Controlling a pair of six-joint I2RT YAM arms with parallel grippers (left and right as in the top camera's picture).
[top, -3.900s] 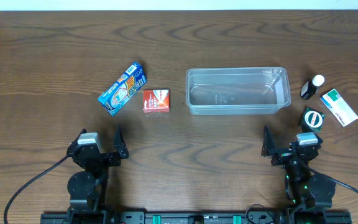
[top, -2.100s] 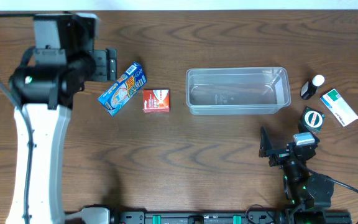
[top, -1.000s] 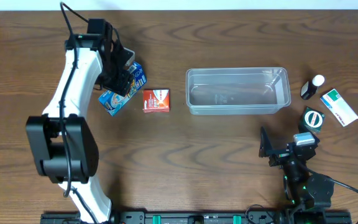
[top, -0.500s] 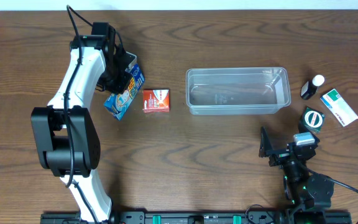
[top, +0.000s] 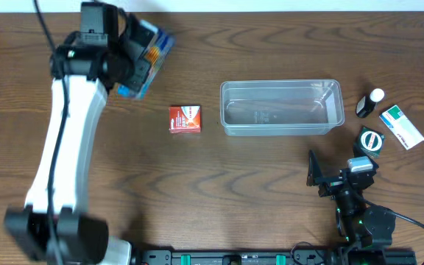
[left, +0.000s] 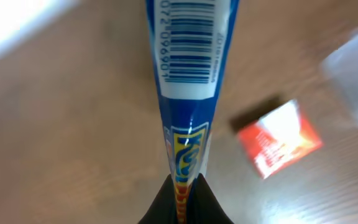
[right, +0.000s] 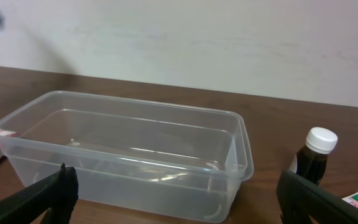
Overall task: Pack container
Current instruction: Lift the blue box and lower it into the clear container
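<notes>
Left wrist alone: barcode (left: pixel 193 40) on blue packet (left: pixel 188 118)

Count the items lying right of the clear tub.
3: a white-capped bottle at the back, a green-and-white box beside it, a square dark-green box with a round white label in front of them. None appear hidden.

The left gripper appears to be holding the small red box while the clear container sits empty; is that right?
Not quite: the left gripper holds the blue packet, as the left wrist view shows; the small red box lies on the table. The container is empty.
</notes>
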